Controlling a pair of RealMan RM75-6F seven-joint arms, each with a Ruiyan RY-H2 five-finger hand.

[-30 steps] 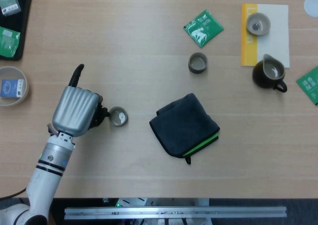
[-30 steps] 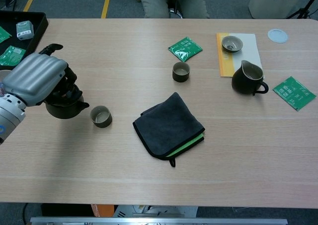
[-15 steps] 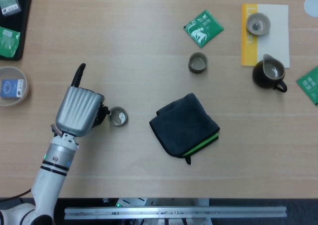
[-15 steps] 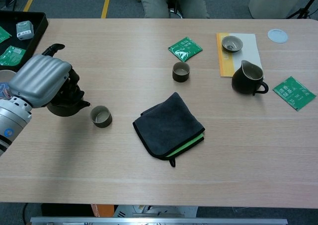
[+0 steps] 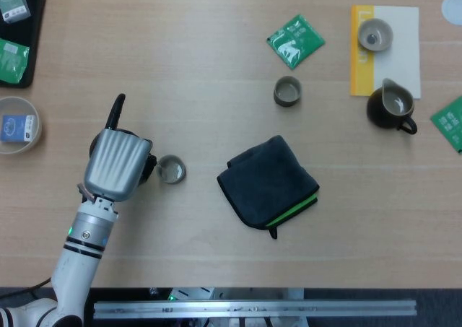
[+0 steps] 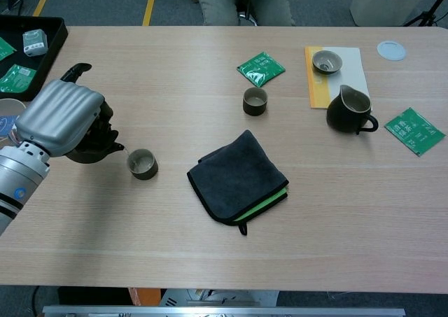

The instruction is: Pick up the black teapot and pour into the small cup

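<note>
Your left hand [image 6: 59, 117] grips black teapot [image 6: 94, 149], spout tipped at small cup [image 6: 142, 164] (cup at teapot's 3 o'clock, just beside).

The head view looked almost straight down on the table [image 5: 216, 45], its near edge and a metal rail [image 5: 253, 309] along the bottom of the frame. The chest view sat lower, facing forward at a slant, so the floor showed beyond the far edge at top. Both shared the dark cloth [image 5: 268, 181] [image 6: 238, 177] near centre and the left hand [image 5: 115, 161] [image 6: 59, 115] at left.
</note>
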